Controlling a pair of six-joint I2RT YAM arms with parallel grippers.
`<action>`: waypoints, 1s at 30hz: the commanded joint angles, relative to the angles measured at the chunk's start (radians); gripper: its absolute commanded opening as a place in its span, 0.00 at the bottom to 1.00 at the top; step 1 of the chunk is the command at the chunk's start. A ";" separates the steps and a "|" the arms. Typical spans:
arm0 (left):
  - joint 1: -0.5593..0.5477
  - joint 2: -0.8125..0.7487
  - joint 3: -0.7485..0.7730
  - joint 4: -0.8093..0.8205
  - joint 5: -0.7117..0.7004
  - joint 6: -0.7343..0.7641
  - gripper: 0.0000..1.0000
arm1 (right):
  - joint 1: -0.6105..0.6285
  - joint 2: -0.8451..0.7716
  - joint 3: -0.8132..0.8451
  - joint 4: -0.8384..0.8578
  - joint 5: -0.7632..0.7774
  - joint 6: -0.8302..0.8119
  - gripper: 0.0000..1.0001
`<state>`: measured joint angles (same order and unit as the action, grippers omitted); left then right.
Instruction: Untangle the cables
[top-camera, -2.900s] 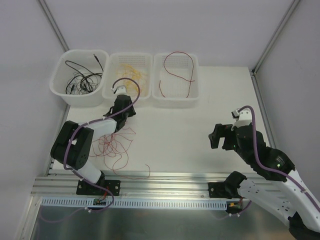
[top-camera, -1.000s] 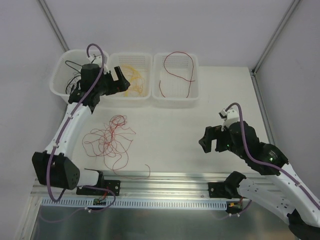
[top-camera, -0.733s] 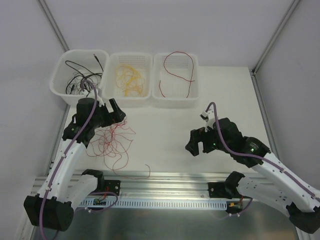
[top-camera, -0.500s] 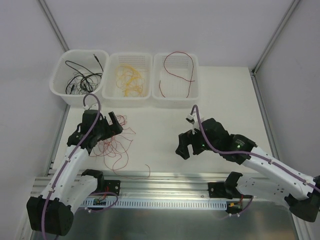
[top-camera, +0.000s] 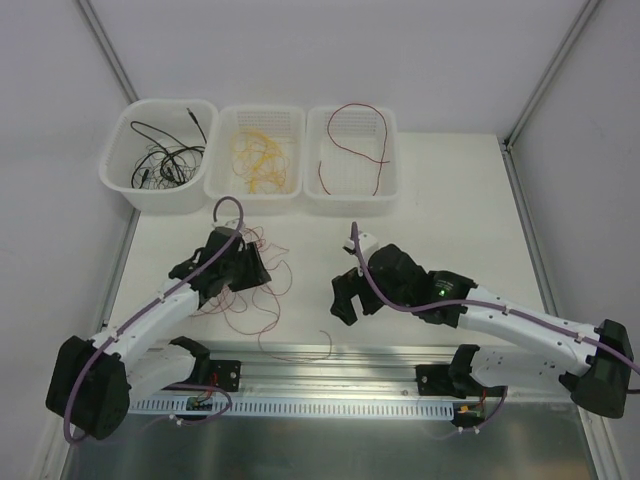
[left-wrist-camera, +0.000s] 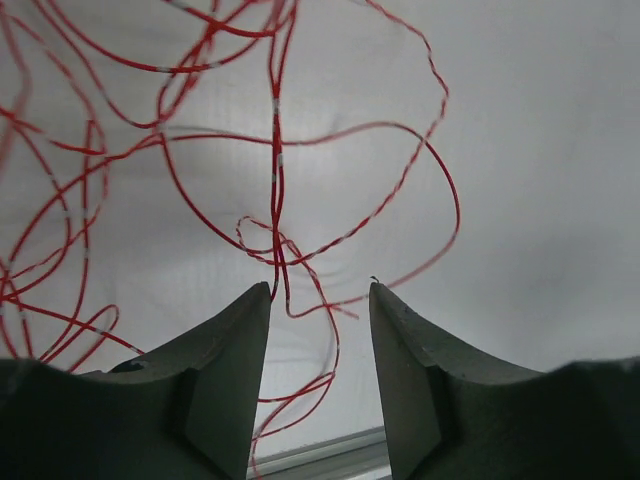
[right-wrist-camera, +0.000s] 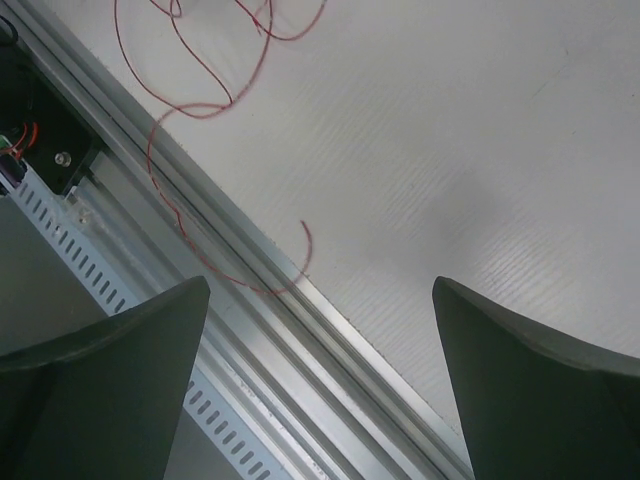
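A loose tangle of red cables (top-camera: 262, 300) lies on the white table at the front left. My left gripper (top-camera: 258, 274) hovers just above its upper part. In the left wrist view its jaws (left-wrist-camera: 318, 290) stand partly open, with red strands (left-wrist-camera: 275, 200) running between them and a gap on both sides. My right gripper (top-camera: 345, 300) hovers wide open just right of the tangle. Its wrist view shows a free red cable end (right-wrist-camera: 305, 240) curling over the table's front edge ahead of the fingers (right-wrist-camera: 320, 285); nothing is between them.
Three white bins stand at the back: the left one (top-camera: 112, 150) holds black cables, the middle one (top-camera: 253, 108) yellow cables (top-camera: 255, 160), the right one (top-camera: 350, 205) a single red cable (top-camera: 355, 150). An aluminium rail (top-camera: 330, 360) runs along the front edge.
My left arm came back from the bins to just above the tangle, its jaws partly open. The tangle shifted right. My right arm reached left and down toward the loose end.
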<state>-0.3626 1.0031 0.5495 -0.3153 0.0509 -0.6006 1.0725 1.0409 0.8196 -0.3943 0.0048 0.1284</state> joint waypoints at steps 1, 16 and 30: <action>-0.134 0.044 -0.003 0.114 0.043 -0.091 0.44 | 0.006 -0.004 -0.011 0.083 0.070 0.014 1.00; -0.530 0.004 0.015 0.192 -0.155 -0.274 0.72 | -0.061 -0.024 -0.016 0.066 0.336 0.209 1.00; -0.515 -0.093 0.066 -0.016 -0.352 -0.240 0.81 | -0.086 0.355 0.131 0.261 0.215 0.389 0.91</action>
<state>-0.8883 0.9039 0.5850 -0.2798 -0.2329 -0.8486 0.9852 1.3556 0.9127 -0.2264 0.2298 0.4374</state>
